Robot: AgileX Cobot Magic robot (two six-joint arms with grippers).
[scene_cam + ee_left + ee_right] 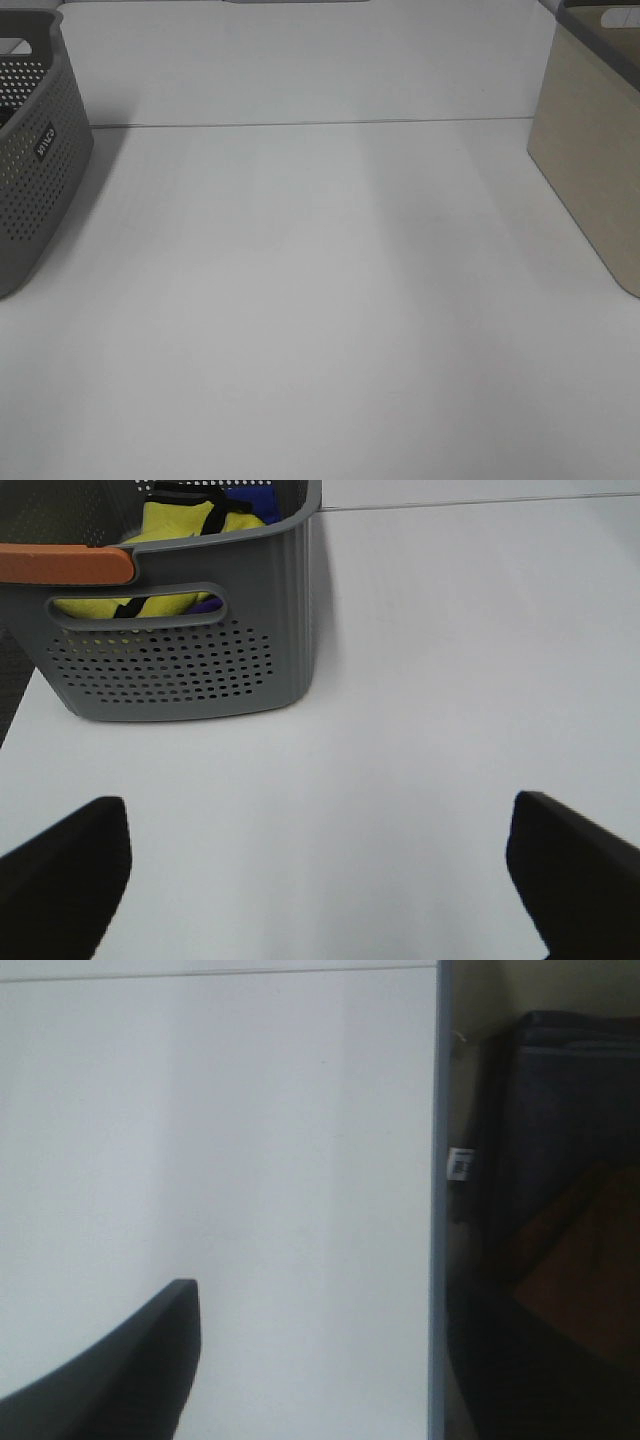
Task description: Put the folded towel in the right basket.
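The right basket (pixel 600 170) is beige with a grey rim and stands at the table's right edge. In the right wrist view its rim (pixel 438 1210) runs between my fingers, and a dark folded cloth with a white tag (pixel 560 1110), apparently the towel, lies inside it. My right gripper (pixel 330 1305) is open and empty, one finger over the table and one over the basket's inside. My left gripper (pixel 318 815) is open and empty above the bare table, in front of the grey basket. Neither gripper shows in the exterior high view.
A grey perforated basket (pixel 35 160) stands at the left edge. In the left wrist view the grey basket (pixel 190 640) holds yellow cloth (pixel 180 525) and something blue, and an orange bar (pixel 65 565) lies by its rim. The white table (pixel 320 300) spreads between the baskets.
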